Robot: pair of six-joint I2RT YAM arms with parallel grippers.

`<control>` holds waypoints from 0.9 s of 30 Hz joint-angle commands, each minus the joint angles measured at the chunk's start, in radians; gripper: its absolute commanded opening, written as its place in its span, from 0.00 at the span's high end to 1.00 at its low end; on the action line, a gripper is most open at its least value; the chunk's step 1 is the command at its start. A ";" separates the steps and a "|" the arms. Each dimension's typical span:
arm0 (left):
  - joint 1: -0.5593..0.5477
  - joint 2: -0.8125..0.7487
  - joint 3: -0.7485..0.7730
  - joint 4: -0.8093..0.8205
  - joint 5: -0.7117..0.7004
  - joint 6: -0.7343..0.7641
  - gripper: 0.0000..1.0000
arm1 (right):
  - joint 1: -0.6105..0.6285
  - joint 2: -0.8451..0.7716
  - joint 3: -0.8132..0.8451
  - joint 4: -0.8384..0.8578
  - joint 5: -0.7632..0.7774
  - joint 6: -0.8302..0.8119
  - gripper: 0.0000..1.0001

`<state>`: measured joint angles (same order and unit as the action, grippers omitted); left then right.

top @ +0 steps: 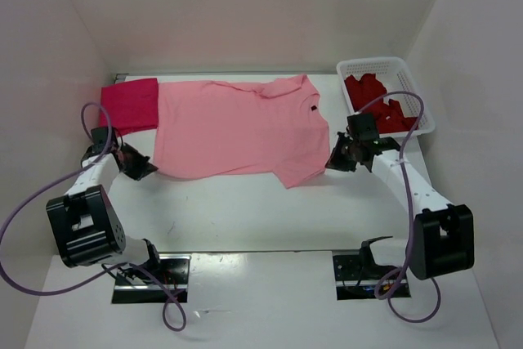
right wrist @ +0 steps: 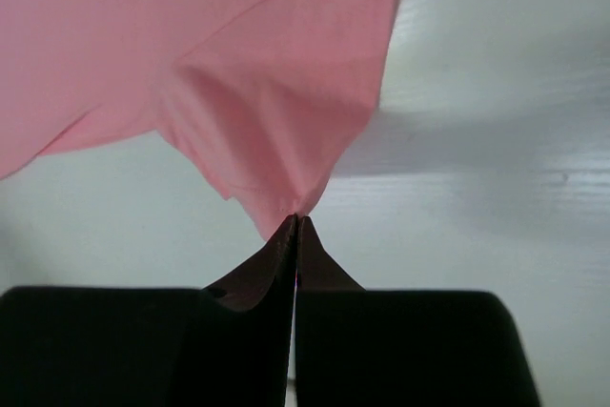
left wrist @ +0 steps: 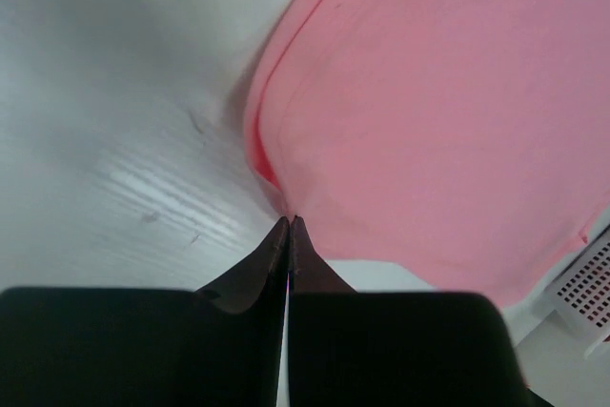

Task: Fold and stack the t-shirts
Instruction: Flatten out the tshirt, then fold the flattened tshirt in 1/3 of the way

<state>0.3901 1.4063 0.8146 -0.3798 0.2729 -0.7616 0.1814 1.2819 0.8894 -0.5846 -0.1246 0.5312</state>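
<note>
White walls are enclosing a white table (top: 245,210) on three sides, seen from above. At the far left, a magenta t-shirt (top: 131,104) is lying folded into a neat rectangle near the back edge, its right side meeting the next shirt. Just in front of it, the left gripper (top: 145,167) is reaching in low over the table, its jaws pressing tightly together on the near left corner of the light pink t-shirt (top: 237,128). In the left wrist view, the two dark fingertips (left wrist: 282,235) are meeting on the doubled hem of the light pink t-shirt (left wrist: 429,121), which is curving down to them.

This shirt is lying spread out flat across the middle of the table, its collar pointing toward the back right and one sleeve sticking out at the near right. The right gripper (top: 333,161) is closing on the shirt's right edge, beside that sleeve. In the right wrist view, the cloth (right wrist: 191,45) is gathering into a small peak between the shut fingertips (right wrist: 286,235) and is sitting slightly raised, casting a soft shadow on the table.

At the far right, in the back corner, a white perforated basket (top: 372,63) is holding the dark red t-shirt (top: 368,91), which is lying crumpled inside it.
</note>
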 commanded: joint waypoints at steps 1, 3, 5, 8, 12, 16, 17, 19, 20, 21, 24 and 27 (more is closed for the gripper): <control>0.016 -0.055 -0.002 -0.072 -0.006 0.065 1.00 | -0.003 -0.088 0.016 -0.115 -0.114 0.036 1.00; 0.044 -0.110 -0.011 -0.140 0.018 0.108 1.00 | -0.003 -0.159 0.007 -0.191 -0.124 0.050 1.00; 0.044 -0.159 -0.011 -0.151 0.055 0.108 1.00 | -0.003 -0.280 -0.012 -0.227 -0.145 0.073 1.00; 0.044 -0.169 0.035 -0.176 0.066 0.108 1.00 | -0.003 -0.322 -0.023 -0.238 -0.135 0.093 1.00; 0.044 -0.028 0.076 -0.087 0.089 0.073 1.00 | -0.003 -0.167 0.063 -0.114 -0.093 0.081 1.00; 0.035 0.112 0.168 -0.036 0.089 0.042 1.00 | -0.003 0.060 0.228 0.027 -0.046 0.038 1.00; 0.035 0.155 0.187 -0.025 0.074 0.032 1.00 | -0.003 0.159 0.261 0.028 -0.046 0.029 1.00; 0.026 0.190 0.239 -0.014 0.074 0.022 1.00 | -0.003 0.236 0.342 0.048 -0.032 0.017 1.00; 0.009 0.218 0.256 -0.014 0.074 0.012 1.00 | -0.003 0.269 0.365 0.058 -0.023 0.016 1.00; 0.009 0.229 0.273 -0.005 0.065 0.012 1.00 | -0.013 0.330 0.415 0.058 -0.023 0.007 1.00; -0.017 0.272 0.333 0.004 0.045 -0.013 1.00 | -0.013 0.423 0.501 0.068 0.005 -0.006 1.00; -0.028 0.330 0.370 0.016 0.023 -0.031 1.00 | -0.025 0.485 0.566 0.058 0.036 -0.017 1.00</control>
<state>0.3676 1.6943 1.1374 -0.4084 0.3248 -0.7643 0.1738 1.7306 1.3617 -0.5808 -0.1406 0.5499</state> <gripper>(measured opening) 0.007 0.002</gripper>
